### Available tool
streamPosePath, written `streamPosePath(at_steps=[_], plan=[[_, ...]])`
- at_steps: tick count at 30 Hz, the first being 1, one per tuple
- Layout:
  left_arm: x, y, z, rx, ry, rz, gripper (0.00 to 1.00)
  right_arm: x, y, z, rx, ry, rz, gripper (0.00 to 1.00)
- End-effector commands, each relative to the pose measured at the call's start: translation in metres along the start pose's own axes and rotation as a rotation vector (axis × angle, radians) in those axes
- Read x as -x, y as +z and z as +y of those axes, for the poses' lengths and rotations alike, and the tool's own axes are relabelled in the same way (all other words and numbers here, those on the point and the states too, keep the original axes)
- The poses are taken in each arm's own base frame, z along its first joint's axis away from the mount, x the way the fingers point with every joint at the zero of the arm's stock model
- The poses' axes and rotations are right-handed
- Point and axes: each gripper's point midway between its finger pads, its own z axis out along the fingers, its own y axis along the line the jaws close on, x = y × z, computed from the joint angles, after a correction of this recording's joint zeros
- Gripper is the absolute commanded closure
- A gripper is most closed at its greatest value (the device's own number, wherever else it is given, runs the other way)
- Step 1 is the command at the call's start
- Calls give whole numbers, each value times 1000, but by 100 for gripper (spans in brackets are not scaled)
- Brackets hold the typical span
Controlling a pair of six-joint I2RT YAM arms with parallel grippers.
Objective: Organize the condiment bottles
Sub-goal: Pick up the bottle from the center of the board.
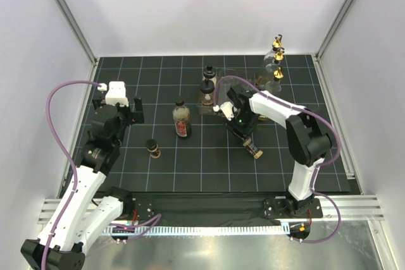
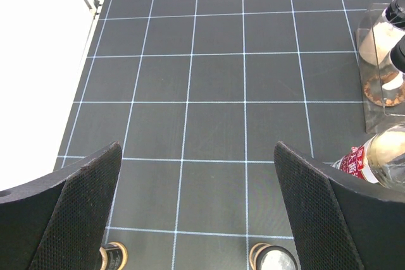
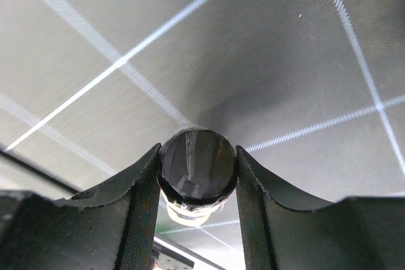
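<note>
My right gripper (image 1: 249,140) is shut on the black cap (image 3: 197,165) of a short brown bottle (image 1: 254,150), held tilted just over the mat right of centre. My left gripper (image 1: 128,109) is open and empty at the left; its fingers (image 2: 79,216) frame bare mat. The red-labelled bottle (image 1: 181,120) stands mid-table and shows at the right edge of the left wrist view (image 2: 373,162). Another short brown bottle (image 1: 153,149) stands in front of it, to the left. Three tall clear bottles with gold spouts (image 1: 276,60) stand at the back right.
A clear plastic rack (image 1: 218,96) at the back centre holds two black-capped bottles (image 1: 207,86); it also shows in the left wrist view (image 2: 380,102). White walls and metal posts enclose the black gridded mat (image 1: 190,169). Two gold-ringed round tops (image 2: 272,258) sit at the bottom of the left wrist view.
</note>
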Motion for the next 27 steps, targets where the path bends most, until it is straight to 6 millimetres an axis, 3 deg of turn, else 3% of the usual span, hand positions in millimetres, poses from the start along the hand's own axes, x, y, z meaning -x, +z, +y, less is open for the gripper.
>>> streamPosePath(at_steps=[1, 13, 25, 27], plan=[[13, 0, 3, 10, -14, -59, 0, 31, -62, 16, 30, -84, -206, 96], [12, 0, 3, 14, -10, -57, 0, 74, -151, 32, 34, -202, -494, 96], [13, -1, 5, 22, -9, -63, 0, 117, -215, 30, -44, -281, -728, 96], [13, -1, 6, 24, -8, -63, 0, 122, -218, 28, -46, -280, -735, 96]])
